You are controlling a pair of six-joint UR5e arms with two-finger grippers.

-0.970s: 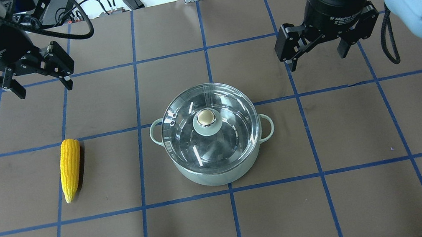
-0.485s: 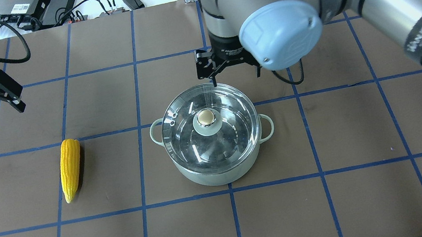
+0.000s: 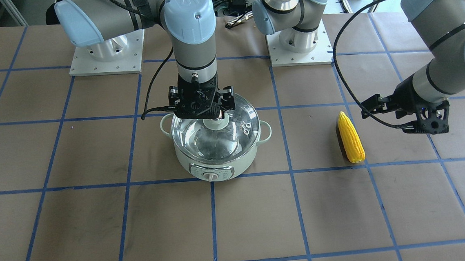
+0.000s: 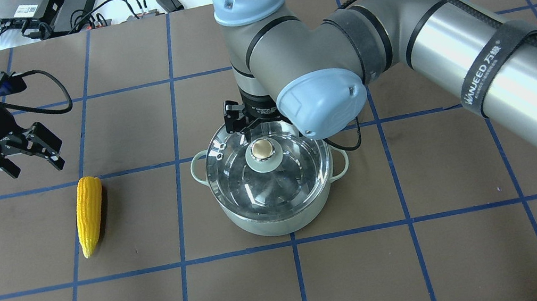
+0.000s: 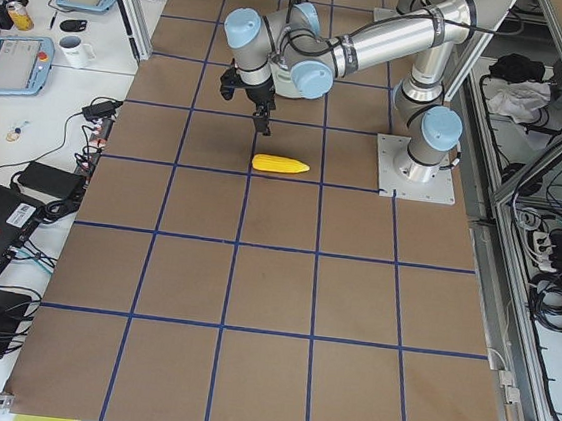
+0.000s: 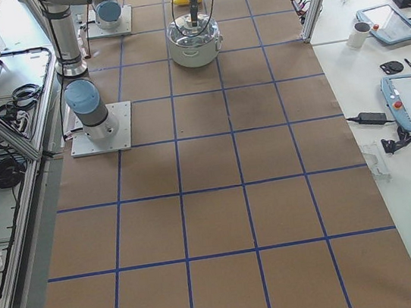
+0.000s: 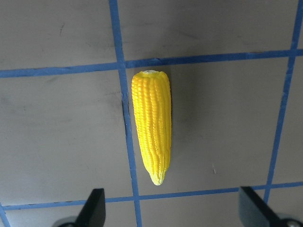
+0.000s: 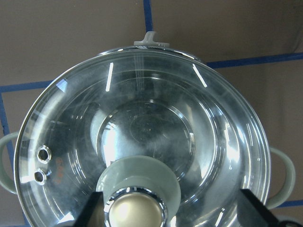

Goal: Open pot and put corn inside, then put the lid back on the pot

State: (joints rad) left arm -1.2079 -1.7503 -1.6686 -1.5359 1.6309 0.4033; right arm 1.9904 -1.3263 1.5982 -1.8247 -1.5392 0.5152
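Lid removal in hand: right gripper (image 8: 173, 210), fingers wide above the knob (image 8: 135, 208) of the lid (image 4: 267, 172) seated on the pot (image 4: 264, 226), must come down, close and lift; left gripper (image 7: 175, 208), fingers wide, hovers over the corn (image 7: 152, 125) on the surface (image 4: 425, 255).

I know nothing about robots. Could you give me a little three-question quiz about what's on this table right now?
1. True or false: the lid sits on the pot.
2. Where is the corn? A) inside the pot B) lying on the table C) on top of the lid
3. Fill in: the open right hand hangs over the lid's beige ____.
Key: 1 true; 2 B; 3 knob.
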